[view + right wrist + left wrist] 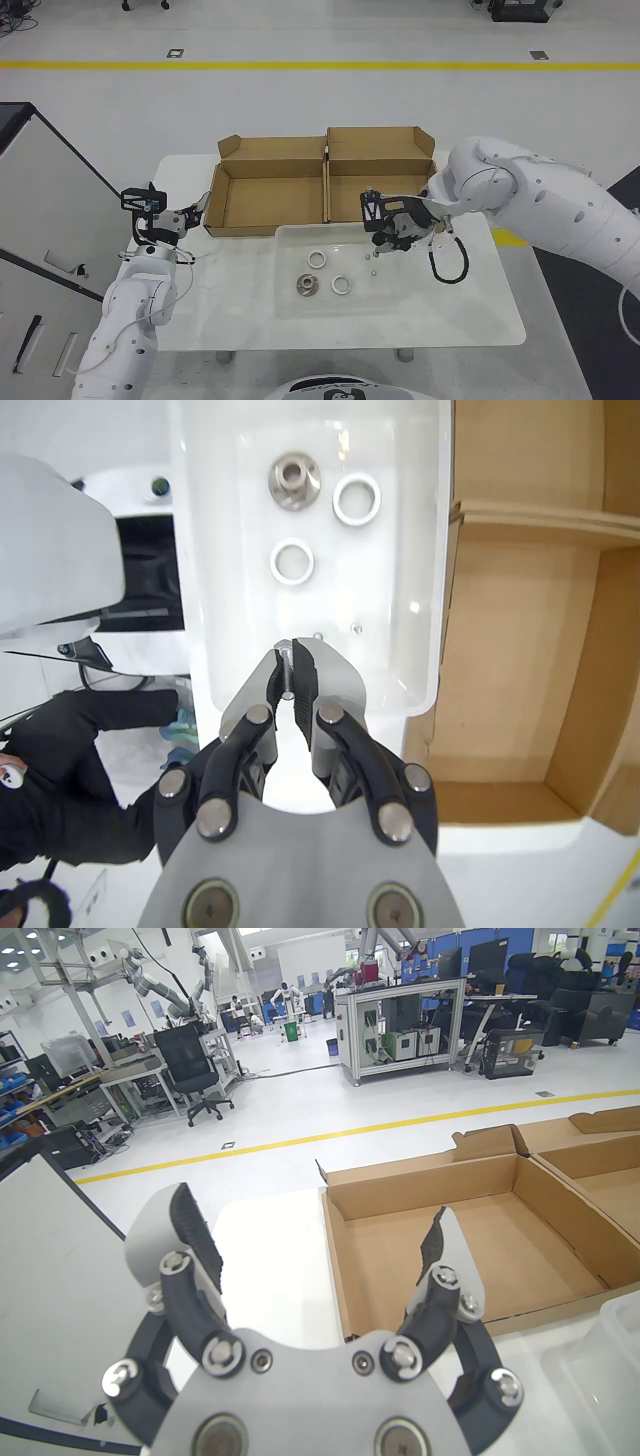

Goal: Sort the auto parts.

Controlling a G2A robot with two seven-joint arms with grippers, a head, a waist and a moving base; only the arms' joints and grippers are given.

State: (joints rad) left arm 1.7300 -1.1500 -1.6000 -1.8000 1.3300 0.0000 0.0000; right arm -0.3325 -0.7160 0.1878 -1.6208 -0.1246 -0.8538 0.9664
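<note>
Right gripper (290, 648) hangs over one end of the clear bin (443, 565), jaws pinched almost together on a small threaded screw (286, 677), held lengthwise between the pads. Inside the bin lie two white rings (356, 500) and a metal flange (293, 480). The cardboard box (505, 660) sits just beside the bin, likely the drop spot. My call: keep the squeeze firm, lift clear over the bin's wall, release low inside. Left gripper (314, 1203) waits well away from the bin, jaws wide, empty.
</note>
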